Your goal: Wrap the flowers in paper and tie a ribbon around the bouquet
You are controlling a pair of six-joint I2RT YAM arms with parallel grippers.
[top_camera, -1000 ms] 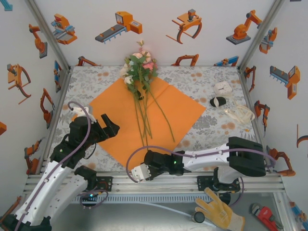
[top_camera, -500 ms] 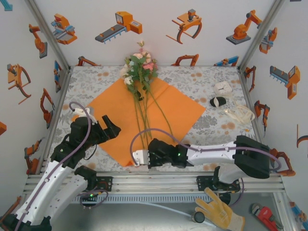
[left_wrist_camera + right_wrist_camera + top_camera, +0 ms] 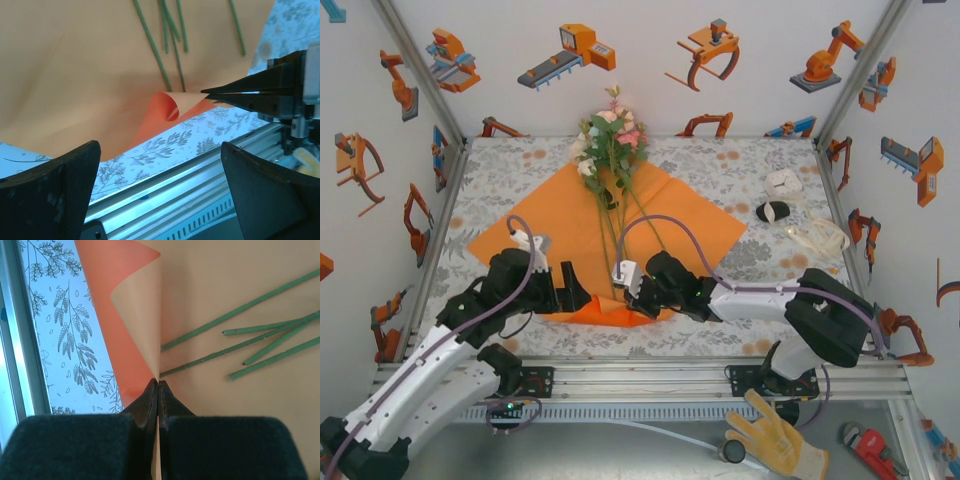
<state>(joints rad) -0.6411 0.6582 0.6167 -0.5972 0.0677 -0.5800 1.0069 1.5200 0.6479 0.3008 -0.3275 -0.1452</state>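
While the left fingers (image 3: pixel 572 288) hang spread wide and holding nothing at the near-left edge of the paper (image 3: pixel 570 220), I judge they are placed there to take or steady the fold. Their two pads frame the scene from low down, facing the raised corner (image 3: pixel 166 107).

That corner is the paper's near tip, curled up off the counter (image 3: pixel 770 270) so its brighter underside shows. It stands that way because my right fingers (image 3: pixel 158 389) are pressed together on it, pinching the thin sheet right at their tips. Gripping so near the edge lets me carry the tip over without crushing the sheet.

Just beyond the pinch lie the cut ends of the stems (image 3: pixel 240 335), resting loose on the paper. The flowers (image 3: pixel 612 140) run up the middle of the sheet, blossoms past its far corner, so folding the near tip would cover the stem ends first. No wrap is made yet; this looks like the very first fold.

Far to the right, the ribbon (image 3: pixel 820 238) lies in a loose heap, untouched, well apart from the paper.
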